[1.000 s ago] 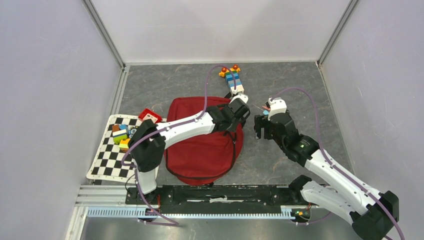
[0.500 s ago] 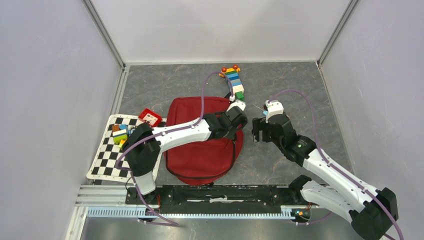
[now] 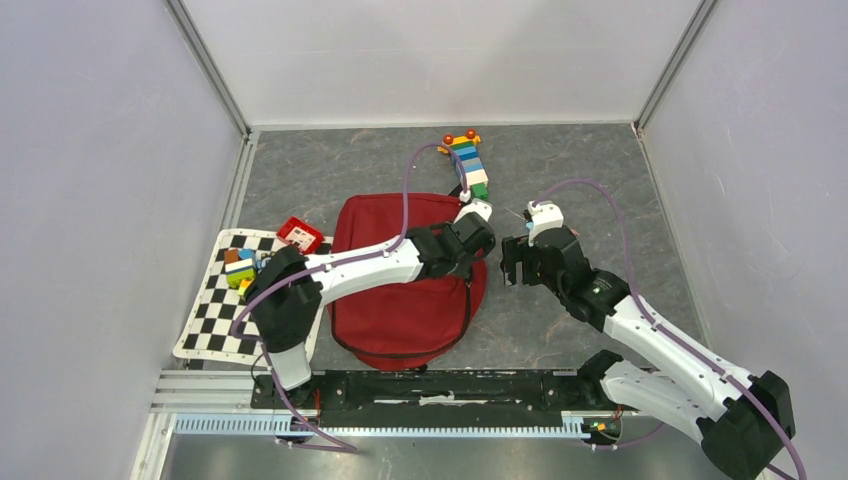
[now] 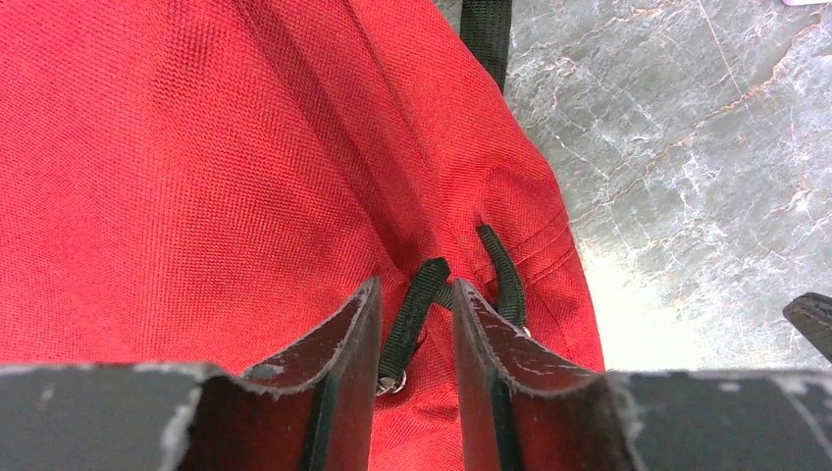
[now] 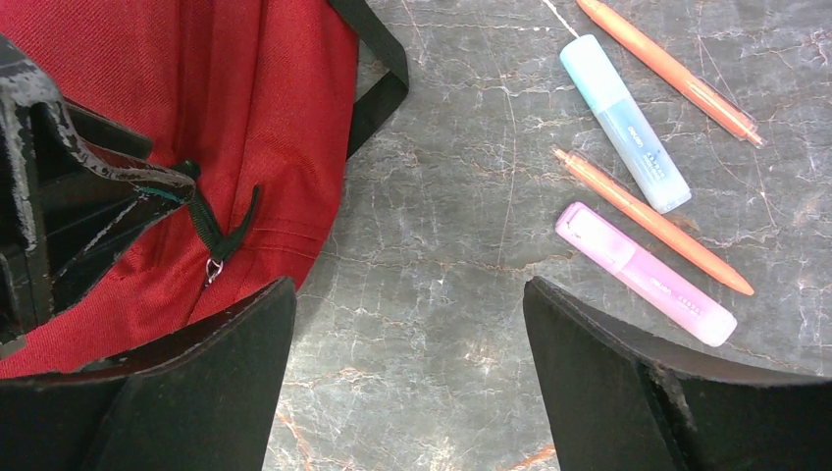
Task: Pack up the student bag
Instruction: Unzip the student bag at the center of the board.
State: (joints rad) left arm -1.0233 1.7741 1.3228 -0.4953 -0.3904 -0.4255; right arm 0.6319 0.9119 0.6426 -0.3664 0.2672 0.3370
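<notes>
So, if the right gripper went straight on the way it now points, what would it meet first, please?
The right gripper, jaws open, would probably meet bare table first, between the student bag and the pink highlighter.

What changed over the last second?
The left gripper drew back toward the bases along the right edge of the student bag. Its jaws straddle a black zipper pull; grip unclear. The right gripper, open, shifted slightly left toward the bag. The bag and checkered mat stayed put.
</notes>
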